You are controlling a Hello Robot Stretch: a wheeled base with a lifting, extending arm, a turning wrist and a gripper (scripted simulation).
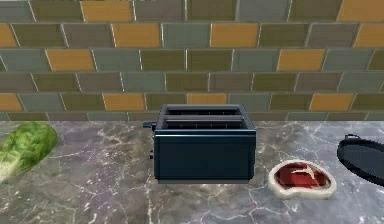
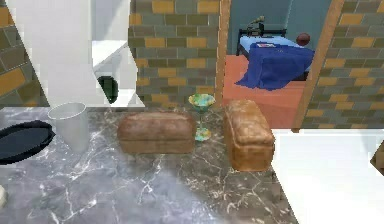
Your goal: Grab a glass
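Observation:
A small green stemmed glass [image 2: 202,112] stands at the far edge of the marble counter [image 2: 150,185], between two brown bread loaves [image 2: 157,131] [image 2: 248,133]. A pale translucent tumbler-shaped vessel [image 2: 69,125] stands farther toward the arm side view's left, next to a dark pan [image 2: 22,141].
In the forward view a dark toaster [image 1: 204,142] sits against a brick wall [image 1: 190,55], with a lettuce [image 1: 24,150] to its left, a slab of red meat [image 1: 302,178] to its right and a dark pan [image 1: 363,158] at the right edge. Beyond the counter, a doorway shows a blue bed [image 2: 278,60]. A white surface [image 2: 330,175] adjoins the counter.

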